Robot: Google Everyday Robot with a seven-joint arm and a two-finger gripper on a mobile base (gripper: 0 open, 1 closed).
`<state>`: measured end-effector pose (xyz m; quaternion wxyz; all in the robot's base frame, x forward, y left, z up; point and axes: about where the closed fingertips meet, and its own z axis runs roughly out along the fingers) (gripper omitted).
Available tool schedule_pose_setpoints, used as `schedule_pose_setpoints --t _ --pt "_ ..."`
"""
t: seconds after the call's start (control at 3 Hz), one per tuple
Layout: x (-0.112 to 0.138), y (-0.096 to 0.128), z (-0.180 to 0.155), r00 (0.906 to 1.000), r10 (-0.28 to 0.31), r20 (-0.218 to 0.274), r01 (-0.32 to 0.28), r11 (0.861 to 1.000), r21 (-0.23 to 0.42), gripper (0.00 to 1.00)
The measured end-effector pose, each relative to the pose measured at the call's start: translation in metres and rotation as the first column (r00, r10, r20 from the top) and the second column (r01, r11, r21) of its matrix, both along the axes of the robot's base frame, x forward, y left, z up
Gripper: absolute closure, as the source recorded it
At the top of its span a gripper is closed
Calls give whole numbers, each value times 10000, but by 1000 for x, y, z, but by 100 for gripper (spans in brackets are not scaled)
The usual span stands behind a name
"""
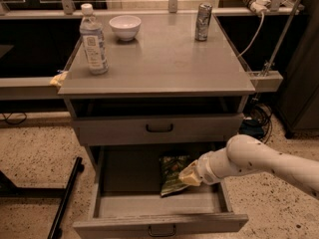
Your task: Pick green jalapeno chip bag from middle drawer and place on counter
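The green jalapeno chip bag [172, 174] lies on the floor of the open middle drawer [119, 176], right of centre. My gripper [188, 177] comes in from the right on a white arm and sits low in the drawer, right at the bag's right edge. The counter [164, 59] is the grey cabinet top above.
On the counter stand a water bottle [93, 40] at the left, a white bowl [125, 27] at the back and a silver can [203, 21] at the back right. The upper drawer [159, 128] is shut. A black stand leg [65, 203] lies on the floor at left.
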<state>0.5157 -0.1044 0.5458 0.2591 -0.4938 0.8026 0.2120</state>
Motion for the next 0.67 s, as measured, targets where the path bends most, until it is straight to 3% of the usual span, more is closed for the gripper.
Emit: schedule_pose_setpoints --t 0.33,0.67 --pt "-4 0 -15 9993 -75 358 81 9998 -188 100" --pt "5 4 -32 9923 -495 1131 498 9988 6 100"
